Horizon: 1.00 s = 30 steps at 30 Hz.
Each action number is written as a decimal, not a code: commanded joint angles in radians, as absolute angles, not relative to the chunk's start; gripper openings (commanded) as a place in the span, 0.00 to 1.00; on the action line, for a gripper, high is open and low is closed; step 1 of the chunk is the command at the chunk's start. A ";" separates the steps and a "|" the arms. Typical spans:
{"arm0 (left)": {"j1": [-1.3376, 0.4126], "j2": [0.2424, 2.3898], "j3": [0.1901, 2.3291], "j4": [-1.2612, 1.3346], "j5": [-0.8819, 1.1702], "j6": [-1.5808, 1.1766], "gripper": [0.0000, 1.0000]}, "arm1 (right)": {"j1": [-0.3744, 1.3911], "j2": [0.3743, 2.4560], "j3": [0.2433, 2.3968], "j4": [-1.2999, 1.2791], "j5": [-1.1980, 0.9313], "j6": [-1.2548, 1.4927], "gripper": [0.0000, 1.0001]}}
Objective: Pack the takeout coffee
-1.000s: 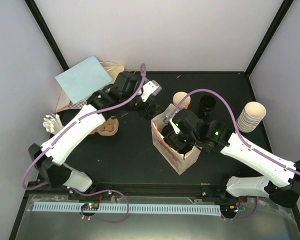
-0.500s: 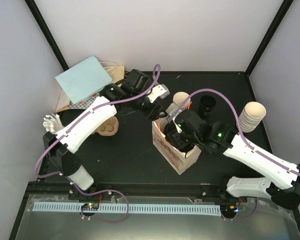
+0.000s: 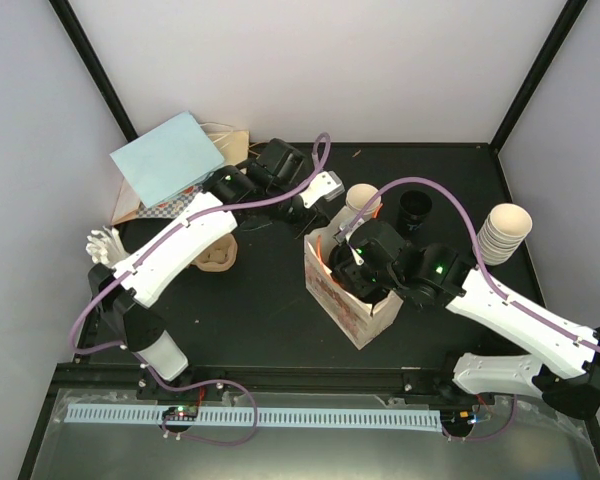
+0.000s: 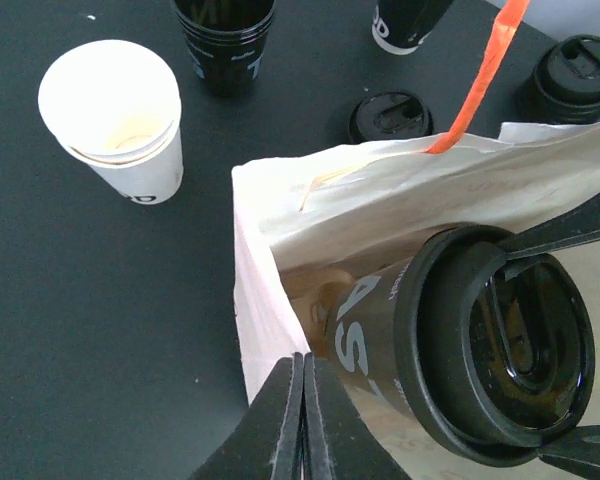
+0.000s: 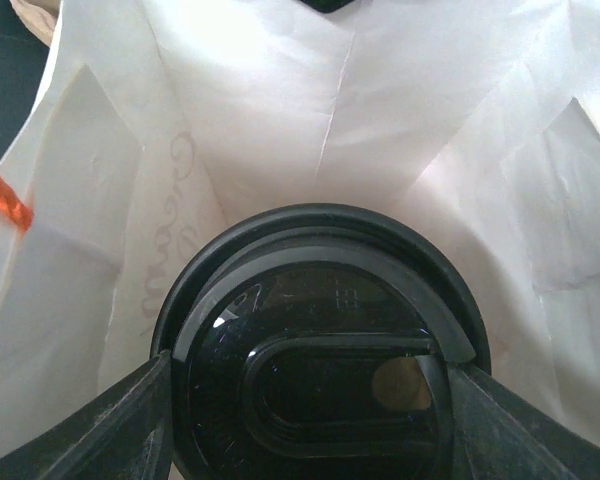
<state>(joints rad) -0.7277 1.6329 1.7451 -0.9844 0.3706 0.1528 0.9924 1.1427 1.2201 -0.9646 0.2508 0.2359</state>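
Note:
The takeout coffee, a dark cup with white lettering and a black lid (image 4: 490, 340) (image 5: 315, 330), hangs inside the open cream paper bag (image 3: 355, 312) (image 4: 380, 190) (image 5: 310, 100). My right gripper (image 5: 315, 400) (image 3: 356, 262) reaches down into the bag, shut on the cup with one finger on each side of the lid. My left gripper (image 4: 305, 400) (image 3: 315, 218) is at the bag's far-left corner. Its jaws are pressed together where the bag's wall (image 4: 255, 330) runs down to them, pinching it.
An orange handle (image 4: 480, 80) stands up from the bag. Behind the bag are stacked lidless white cups (image 4: 115, 115) (image 3: 362, 203), an open black cup (image 4: 225, 35) (image 3: 416, 210), a loose black lid (image 4: 390, 115) and another lidded cup (image 4: 578, 75). More stacked cups (image 3: 504, 232) stand right, a pulp tray (image 3: 215, 255) left.
My left arm has swung right to the bag's far corner and its jaws have gone from open to shut on the wall. The right arm and its cup have stayed put.

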 commanded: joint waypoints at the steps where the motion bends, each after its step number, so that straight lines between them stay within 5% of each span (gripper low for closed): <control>1: -0.738 1.625 1.800 -1.017 0.295 0.153 0.02 | 0.994 1.127 1.211 -0.922 0.287 0.209 0.47; 14: -0.750 1.420 1.630 -0.916 0.118 0.053 0.01 | 1.042 1.132 1.223 -0.784 0.253 0.090 0.49; 30: -0.753 0.999 1.209 -0.736 0.147 -0.087 0.02 | 1.430 1.222 1.241 -0.786 0.458 0.075 0.48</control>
<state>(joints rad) -0.7475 1.0439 1.2388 -0.7799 0.1173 -0.0380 1.3529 1.2091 1.2228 -0.8093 0.3660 0.0887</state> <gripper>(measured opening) 0.018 0.677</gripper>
